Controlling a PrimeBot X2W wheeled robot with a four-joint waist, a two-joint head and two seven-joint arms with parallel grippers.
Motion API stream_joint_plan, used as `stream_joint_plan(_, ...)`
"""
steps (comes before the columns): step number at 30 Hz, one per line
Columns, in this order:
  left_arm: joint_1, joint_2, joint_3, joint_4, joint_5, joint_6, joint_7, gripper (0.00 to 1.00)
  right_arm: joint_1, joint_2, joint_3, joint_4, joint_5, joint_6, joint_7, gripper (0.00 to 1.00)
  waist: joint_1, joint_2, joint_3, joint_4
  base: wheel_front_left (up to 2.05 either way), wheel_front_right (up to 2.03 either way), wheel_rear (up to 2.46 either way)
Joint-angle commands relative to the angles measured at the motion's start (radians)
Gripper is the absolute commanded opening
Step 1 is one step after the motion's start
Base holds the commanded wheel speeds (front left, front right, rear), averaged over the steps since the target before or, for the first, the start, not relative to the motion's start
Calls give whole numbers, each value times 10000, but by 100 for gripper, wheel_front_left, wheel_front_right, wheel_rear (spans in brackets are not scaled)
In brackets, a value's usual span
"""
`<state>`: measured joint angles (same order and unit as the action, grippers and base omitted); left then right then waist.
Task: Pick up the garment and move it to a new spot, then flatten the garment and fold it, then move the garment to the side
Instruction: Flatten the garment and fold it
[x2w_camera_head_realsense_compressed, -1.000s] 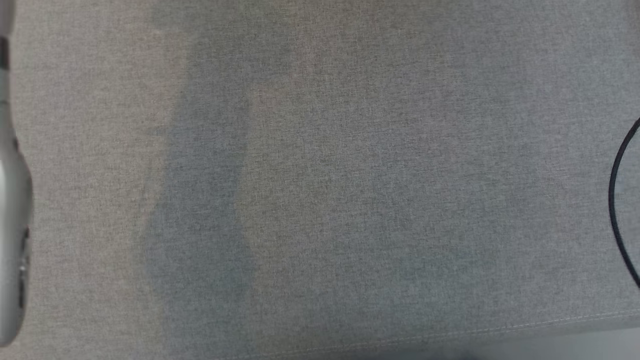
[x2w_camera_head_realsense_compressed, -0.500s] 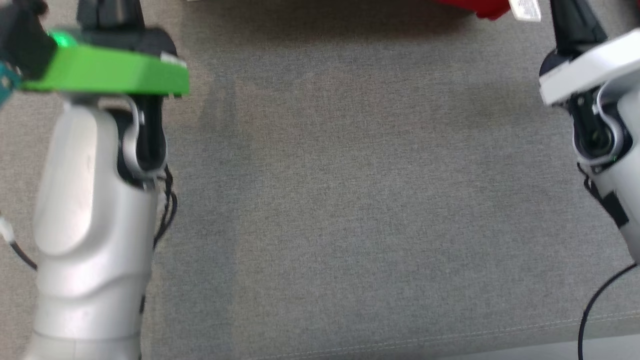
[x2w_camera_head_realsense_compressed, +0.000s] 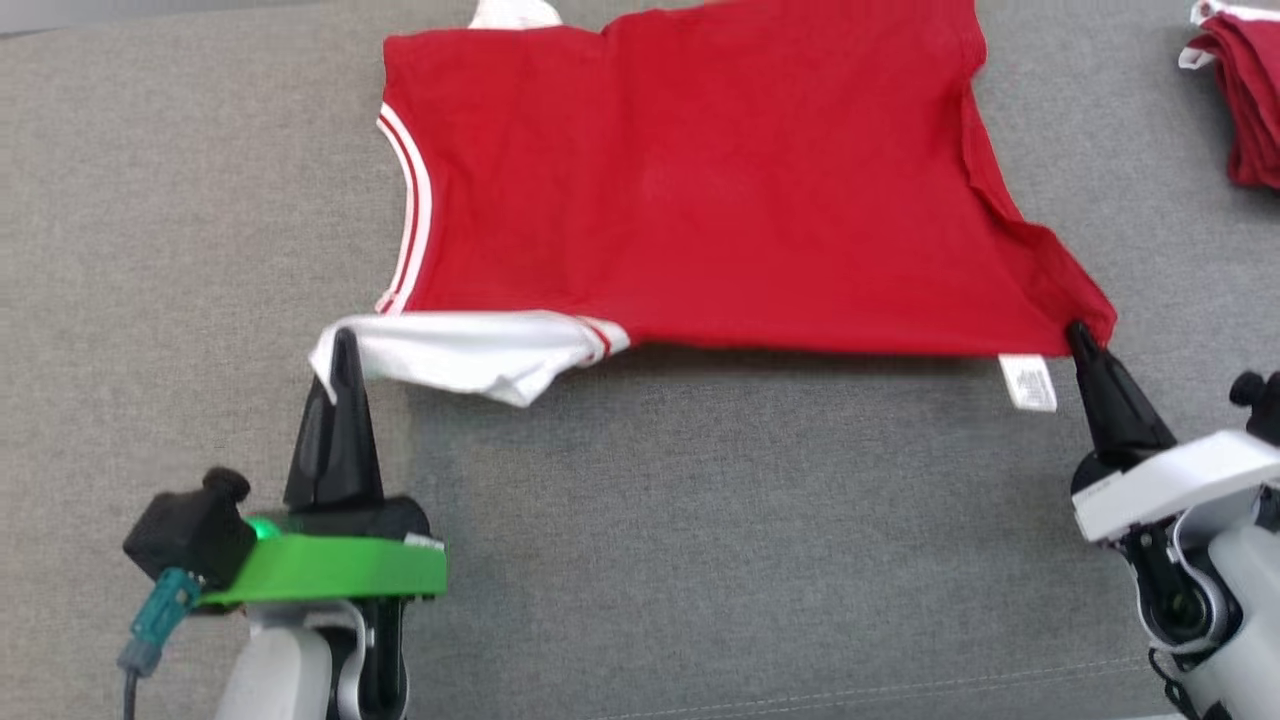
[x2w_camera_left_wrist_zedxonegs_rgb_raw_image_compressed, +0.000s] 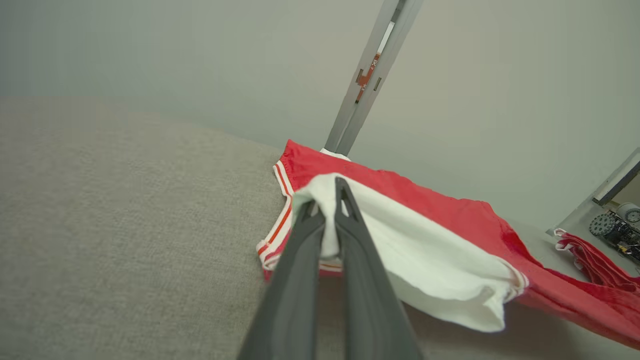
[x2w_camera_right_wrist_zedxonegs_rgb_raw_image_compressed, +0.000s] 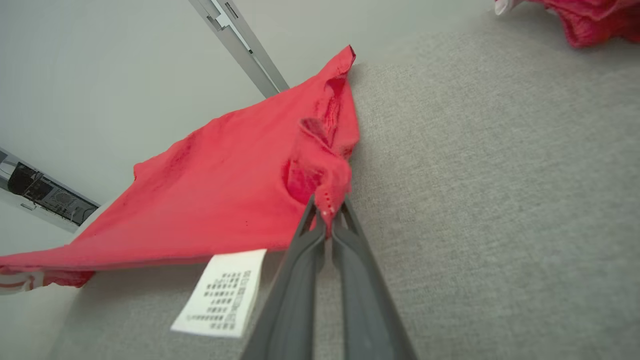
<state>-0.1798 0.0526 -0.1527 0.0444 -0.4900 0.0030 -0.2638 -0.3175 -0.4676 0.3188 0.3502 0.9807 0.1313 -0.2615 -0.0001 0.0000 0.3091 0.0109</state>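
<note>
- Head view: the grey surface (x2w_camera_head_realsense_compressed: 700, 560) is seen running wide, and the red garment (x2w_camera_head_realsense_compressed: 700, 180) is laid across its far half, opened out in what looks like one flat layer.
- The garment's near edge is drawn taut and lifted a little, with a shadow cast beneath it. Flattening is judged to be under way. No fold has been made, and the move to the side is not yet done.
- A heap of red cloth (x2w_camera_head_realsense_compressed: 1245, 100) is spotted at the far right corner, well apart from the garment.
- The white sleeve (x2w_camera_head_realsense_compressed: 470, 350), bunched, is pinched at its tip by the left jaws, which are closed tight on it.
- The red hem corner (x2w_camera_right_wrist_zedxonegs_rgb_raw_image_compressed: 325, 200) is clamped by the right jaws, also closed.
- A care label (x2w_camera_head_realsense_compressed: 1027, 383) is left dangling just beside that corner.
</note>
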Motion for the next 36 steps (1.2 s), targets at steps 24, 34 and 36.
stream_joint_plan(24, 1990, 6, -716, 797, 630, -328, 0, 0, 3144, 1677, -2344, -1135, -1787, -15, 900, 0, 1, 0, -1317, 102, 0, 0, 0)
stream_joint_plan(34, 417, 416, -1096, 1398, 1066, -689, 282, 0, 2244, 2125, -2757, -1461, -2298, -14, 1929, 0, 1, 0, -1078, -45, 0, 0, 0)
stream_joint_plan(36, -25, 498, -1136, 1551, 1070, -753, 379, 0, 1966, 2158, -2880, -1439, -2384, -14, 2177, 0, 1, 0, -970, -61, 0, 0, 0)
